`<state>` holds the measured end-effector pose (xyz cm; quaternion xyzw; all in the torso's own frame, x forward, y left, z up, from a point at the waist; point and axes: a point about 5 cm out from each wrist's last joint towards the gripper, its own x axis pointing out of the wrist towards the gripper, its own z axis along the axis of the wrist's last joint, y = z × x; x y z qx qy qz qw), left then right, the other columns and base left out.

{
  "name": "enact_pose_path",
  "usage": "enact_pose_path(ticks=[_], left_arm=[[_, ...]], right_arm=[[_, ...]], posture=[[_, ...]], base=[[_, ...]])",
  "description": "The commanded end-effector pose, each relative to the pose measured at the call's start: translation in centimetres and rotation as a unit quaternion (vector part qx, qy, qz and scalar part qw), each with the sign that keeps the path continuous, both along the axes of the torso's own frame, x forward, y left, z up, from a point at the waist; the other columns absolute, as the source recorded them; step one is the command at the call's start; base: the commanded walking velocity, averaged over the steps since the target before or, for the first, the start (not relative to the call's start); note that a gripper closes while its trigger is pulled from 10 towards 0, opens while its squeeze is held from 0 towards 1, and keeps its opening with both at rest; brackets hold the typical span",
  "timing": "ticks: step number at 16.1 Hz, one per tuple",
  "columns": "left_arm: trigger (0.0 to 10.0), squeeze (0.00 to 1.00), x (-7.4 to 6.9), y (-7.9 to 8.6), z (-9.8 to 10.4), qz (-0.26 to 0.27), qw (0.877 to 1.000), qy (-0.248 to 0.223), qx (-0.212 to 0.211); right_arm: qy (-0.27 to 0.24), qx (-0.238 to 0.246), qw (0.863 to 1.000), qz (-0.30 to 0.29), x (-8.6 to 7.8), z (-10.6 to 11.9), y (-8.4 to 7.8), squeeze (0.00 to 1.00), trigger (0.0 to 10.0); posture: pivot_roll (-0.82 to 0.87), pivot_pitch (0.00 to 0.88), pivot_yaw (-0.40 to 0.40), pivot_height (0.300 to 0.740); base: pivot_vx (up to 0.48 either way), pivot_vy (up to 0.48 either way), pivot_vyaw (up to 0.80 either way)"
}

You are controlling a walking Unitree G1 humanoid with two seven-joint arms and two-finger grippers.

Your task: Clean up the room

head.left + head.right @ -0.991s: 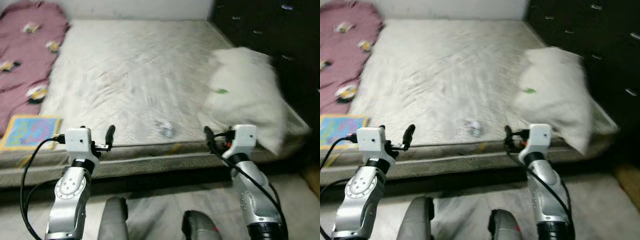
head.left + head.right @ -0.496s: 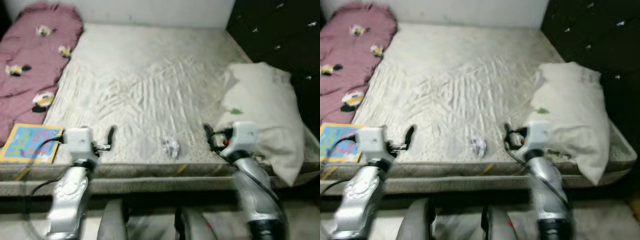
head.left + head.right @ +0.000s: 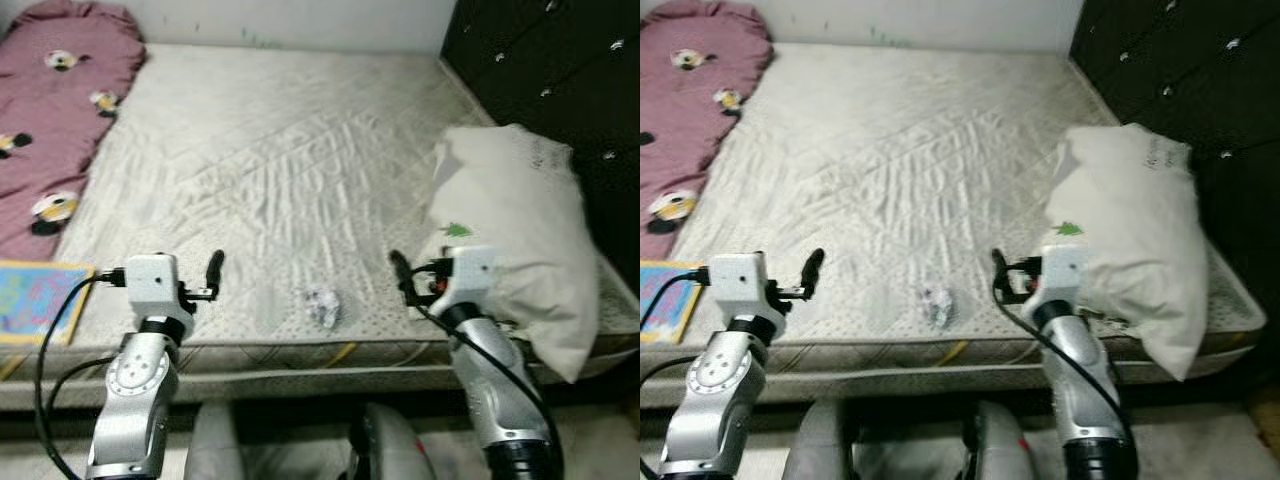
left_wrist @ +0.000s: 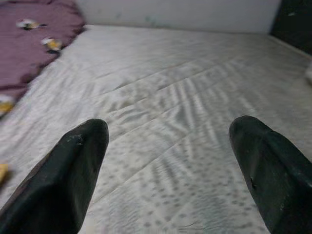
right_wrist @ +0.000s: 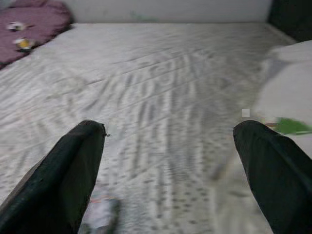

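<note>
Crumpled paper (image 3: 322,306) now lies nearer on the bed (image 3: 300,150), between left gripper (image 3: 214,266) and right gripper (image 3: 397,265), fingers apart, within reach for pickup.

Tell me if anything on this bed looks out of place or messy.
A small crumpled wrapper lies loose on the bare mattress near its front edge, like litter. The white pillow sits askew, hanging over the right front corner. A colourful book lies at the left edge beside the maroon blanket.
</note>
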<state>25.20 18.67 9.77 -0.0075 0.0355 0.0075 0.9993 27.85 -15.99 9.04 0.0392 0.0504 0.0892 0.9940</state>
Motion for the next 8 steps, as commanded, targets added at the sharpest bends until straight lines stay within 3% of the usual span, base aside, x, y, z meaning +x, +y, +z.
enact_pose_path(ticks=[1,3,8], left_arm=[[10.0,0.0,0.0,0.1,-0.2,0.007,1.0,0.008,0.006],[10.0,0.0,0.0,0.6,-0.3,0.03,0.999,0.015,0.014],[10.0,0.0,-0.8,1.8,-0.4,0.071,0.997,0.031,0.028]], right_arm=[[0.001,0.001,1.0,-0.004,0.1,0.1,-0.3,0.0,10.0],[0.01,-0.002,1.0,0.004,0.1,-0.1,-0.2,0.0,10.0],[0.032,-0.001,0.999,0.036,0.5,-0.8,0.9,0.0,10.0]], posture=[[0.02,0.0,-0.058,0.583],[0.02,0.0,-0.059,0.563],[0.06,0.028,-0.074,0.563]], base=[[0.0,0.0,0.0],[0.0,0.0,0.0],[0.0,0.0,0.0]])
